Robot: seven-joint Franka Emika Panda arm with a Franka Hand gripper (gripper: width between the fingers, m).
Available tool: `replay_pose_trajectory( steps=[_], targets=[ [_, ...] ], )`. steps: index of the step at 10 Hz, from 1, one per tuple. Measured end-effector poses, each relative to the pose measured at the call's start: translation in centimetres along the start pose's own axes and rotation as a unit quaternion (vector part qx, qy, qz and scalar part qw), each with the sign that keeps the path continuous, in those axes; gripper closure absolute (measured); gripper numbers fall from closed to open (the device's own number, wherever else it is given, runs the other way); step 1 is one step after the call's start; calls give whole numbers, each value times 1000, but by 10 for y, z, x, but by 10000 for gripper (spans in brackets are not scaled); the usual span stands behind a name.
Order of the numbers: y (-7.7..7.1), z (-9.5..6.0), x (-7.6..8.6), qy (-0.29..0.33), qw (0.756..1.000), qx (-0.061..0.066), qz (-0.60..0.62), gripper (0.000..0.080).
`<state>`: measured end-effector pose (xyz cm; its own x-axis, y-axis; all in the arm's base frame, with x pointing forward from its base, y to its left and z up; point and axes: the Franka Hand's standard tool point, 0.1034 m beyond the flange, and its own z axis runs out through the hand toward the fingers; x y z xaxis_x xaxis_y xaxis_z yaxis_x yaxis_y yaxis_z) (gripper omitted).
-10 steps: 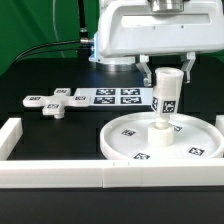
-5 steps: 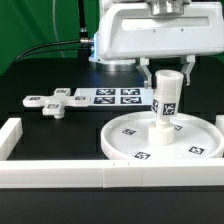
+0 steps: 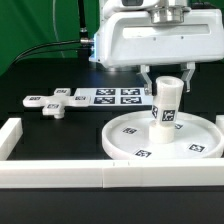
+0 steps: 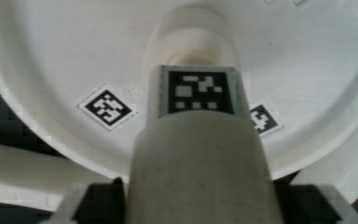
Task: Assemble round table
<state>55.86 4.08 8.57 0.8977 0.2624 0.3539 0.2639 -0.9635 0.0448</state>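
Gripping the thick short white plastic cylinder near its top with the two-finger claw, clenched tight on it, one thin light grey finger on each side. Hanging down at a tilt from the big boxy white arm head, right over the middle of the dish. Pressing dark pads against both sides of the cylinder, as seen in the wrist view.

Holding the cylinder standing up, nearly straight, with its bottom end on the raised centre hub of the large round white plastic disc. Showing a black-and-white square tag on the cylinder's smooth round side. Looking smooth and a little shiny all over, like a toy plate with a low rim going all the way round. Carrying more small square tags flat on the disc's floor.

Lying flat and well apart from the claw, at the exterior view's left: the flat white plastic cross-shaped piece, with tags on its arms, just beside the marker board. Resting, all of it, on a dull black table. Fencing the near side: long straight white wall bars, blocky and square-edged. Hanging behind: a plain green backdrop.
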Motion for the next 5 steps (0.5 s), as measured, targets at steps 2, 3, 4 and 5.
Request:
replay_pose_trajectory(
  steps=[2, 3, 4, 5],
  targets=[
    [1, 0, 0, 3, 1000, -1, 0, 390],
    [1, 1, 0, 3, 1000, -1, 0, 390],
    [1, 1, 0, 3, 1000, -1, 0, 238],
    [1, 1, 0, 3, 1000, -1, 0, 177]
  ],
)
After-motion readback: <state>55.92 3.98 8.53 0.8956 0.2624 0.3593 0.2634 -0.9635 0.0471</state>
